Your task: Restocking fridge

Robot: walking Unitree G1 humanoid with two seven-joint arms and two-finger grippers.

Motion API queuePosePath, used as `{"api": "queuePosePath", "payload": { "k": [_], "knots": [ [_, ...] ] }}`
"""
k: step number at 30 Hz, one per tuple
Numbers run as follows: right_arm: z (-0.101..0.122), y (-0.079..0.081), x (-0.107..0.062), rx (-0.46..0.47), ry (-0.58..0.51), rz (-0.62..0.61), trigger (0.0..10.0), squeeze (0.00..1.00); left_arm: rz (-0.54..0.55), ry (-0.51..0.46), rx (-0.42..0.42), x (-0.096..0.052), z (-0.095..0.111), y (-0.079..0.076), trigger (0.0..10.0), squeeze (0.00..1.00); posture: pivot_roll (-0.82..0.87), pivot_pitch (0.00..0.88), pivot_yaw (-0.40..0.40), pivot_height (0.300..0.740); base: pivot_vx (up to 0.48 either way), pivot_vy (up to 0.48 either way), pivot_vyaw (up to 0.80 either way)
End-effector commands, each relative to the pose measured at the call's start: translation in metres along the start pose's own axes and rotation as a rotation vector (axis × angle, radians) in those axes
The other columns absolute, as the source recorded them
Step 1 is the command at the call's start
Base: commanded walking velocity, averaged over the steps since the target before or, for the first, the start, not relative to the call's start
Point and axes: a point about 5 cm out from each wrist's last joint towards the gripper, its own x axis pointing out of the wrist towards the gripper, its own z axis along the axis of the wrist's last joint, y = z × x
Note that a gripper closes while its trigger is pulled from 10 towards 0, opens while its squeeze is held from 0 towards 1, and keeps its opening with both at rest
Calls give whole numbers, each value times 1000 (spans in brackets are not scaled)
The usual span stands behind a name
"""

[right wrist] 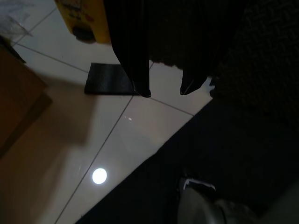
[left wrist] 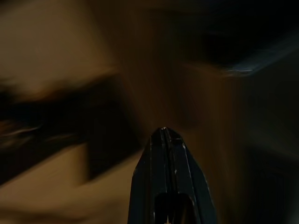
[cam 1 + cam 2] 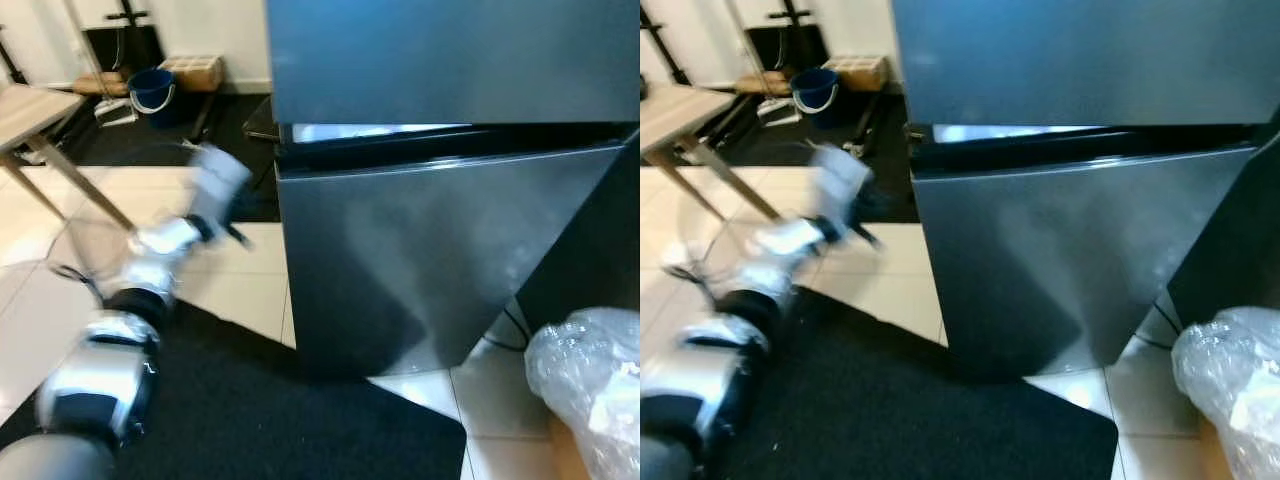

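- Fridge [image 3: 440, 200] stands straight ahead at 12 o'clock, dark grey steel. Its lower door is ajar: a thin bright strip shows along the seam between upper and lower doors.
- Left arm [image 3: 150, 290] is raised at 10 o'clock and reaches toward the fridge's left edge; it is motion-blurred in both eye views.
- Left gripper [image 2: 164, 133]: in the wrist view the two black fingers [image 2: 156, 154] lie pressed together, nothing between them. The background there is a brown-and-dark smear; no detail can be made out.
- Right gripper [image 1: 164, 92] hangs low over the floor. Its fingers [image 1: 140, 70] stand apart with a clear gap and hold nothing. Pale tiles and a black mat edge lie below them.
- Black mat [image 3: 270, 410] lies on the tiled floor in front of the fridge, from 6 to 8 o'clock.
- Clear plastic bag [image 3: 590, 380], crumpled, sits at 4 o'clock, near the fridge's right corner. Contents cannot be told.
- Wooden desk [image 3: 30, 110] stands at 10 o'clock, far off.
- Blue bucket [image 3: 152, 92] stands at 11 o'clock by the back wall.
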Motion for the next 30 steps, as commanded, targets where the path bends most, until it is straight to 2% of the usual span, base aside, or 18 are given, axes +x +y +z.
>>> {"api": "queuePosePath", "payload": {
  "k": [1, 2, 3, 6, 9, 11, 12, 14, 15, 18, 19, 21, 22, 23, 24, 25, 28, 30],
  "knots": [
    [8, 0, 1, 12, -29, 0, 10000, 0, 204, 67, 16, -14, -12, 32, 10000, 0, -216, 113, 70, 740, 0, 0, 0],
    [8, 0, 1, 12, -29, 0, 10000, 0, 204, 67, 16, -14, -12, 32, 10000, 0, -216, 113, 70, 740, 0, 0, 0],
    [11, 0, 1, 13, -34, -2, 10000, 0, 285, 71, 4, -22, -14, 47, 10000, 0, -207, 106, 69, 740, 0, 0, 0],
    [14, 0, 2, 12, -40, -2, 10000, 0, 313, 77, -22, -29, -20, 54, 10000, 0, -202, 101, 68, 740, 0, 0, 0],
    [19, 2, 3, 9, -50, 2, 10000, 0, 279, 101, -54, -40, -40, 46, 10000, 0, -187, 92, 66, 740, 0, 0, 0],
    [23, 5, 3, 0, -55, 12, 10000, 0, 271, 182, -77, -58, -74, 31, 10000, 0, -169, 81, 60, 740, 0, 0, 0],
    [23, 5, 3, 0, -55, 12, 10000, 0, 271, 182, -77, -58, -74, 31, 10000, 0, -169, 81, 60, 740, 0, 0, 0],
    [26, 6, 4, -9, -56, 19, 10000, 0, 309, 294, -94, -83, -109, 18, 10000, 0, -162, 77, 57, 740, 0, 0, 0],
    [26, 6, 4, -9, -56, 19, 10000, 0, 309, 294, -94, -83, -109, 18, 10000, 0, -162, 77, 57, 740, 0, 0, 0],
    [29, 7, 4, -22, -57, 26, 10000, 0, 406, 531, -132, -139, -164, 3, 10000, 0, -144, 59, 47, 740, 0, 0, 0],
    [29, 7, 4, -22, -57, 26, 10000, 0, 406, 531, -132, -139, -164, 3, 10000, 0, -144, 59, 47, 740, 0, 0, 0],
    [32, 7, 5, -33, -57, 31, 10000, 0, 494, 748, -209, -200, -202, -12, 10000, 0, -129, 45, 38, 740, 0, 0, 0],
    [33, 8, 5, -36, -58, 32, 10000, 0, 520, 815, -238, -219, -212, -17, 10000, 0, -127, 44, 36, 740, 0, 0, 0],
    [33, 8, 5, -36, -58, 32, 10000, 0, 520, 815, -238, -219, -212, -17, 10000, 0, -127, 44, 36, 740, 0, 0, 0],
    [34, 9, 5, -47, -61, 40, 10000, 0, 541, 917, -274, -248, -225, -28, 10000, 0, -119, 37, 31, 740, 0, 0, 0],
    [34, 9, 5, -47, -61, 40, 10000, 0, 541, 917, -274, -248, -225, -28, 10000, 0, -119, 37, 31, 740, 0, 0, 0],
    [37, 12, 6, -102, -78, 26, 10000, 0, 534, 1253, -435, -340, -250, -84, 10000, 0, -90, 22, 19, 740, 0, 0, 0],
    [38, 11, 6, -101, -89, 7, 10000, 0, 456, 1350, -480, -366, -252, -115, 10000, 0, -80, 20, 16, 740, 0, 0, 0]
  ]
}}
